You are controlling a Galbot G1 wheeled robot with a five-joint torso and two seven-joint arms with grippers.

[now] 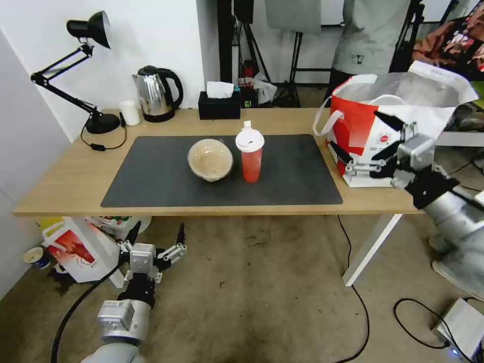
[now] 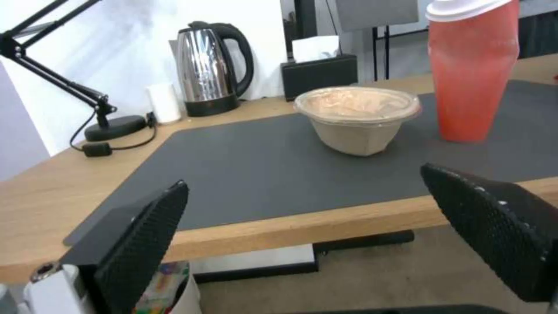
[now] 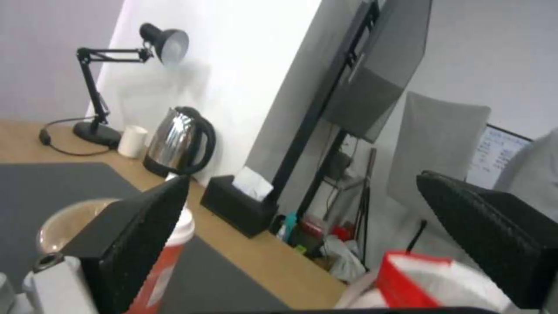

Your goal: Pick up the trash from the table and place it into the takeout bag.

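Clearly the wide-open, empty right gripper (image 1: 370, 143) beside the takeout bag (image 1: 398, 108) could topple the tall drink cup (image 1: 250, 154) reaching left, while the open left gripper (image 1: 156, 237) hangs below the table (image 1: 60, 186).

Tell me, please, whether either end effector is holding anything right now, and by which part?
Nothing is held: the left end effector and right end effector are both open and empty.

Beige bowl (image 1: 210, 159), film-covered, upright, mat centre. Red drink cup (image 1: 250, 156), white lid, upright, just right of it. Red-and-white takeout bag (image 1: 381, 121), open, table's (image 1: 65, 186) right end.
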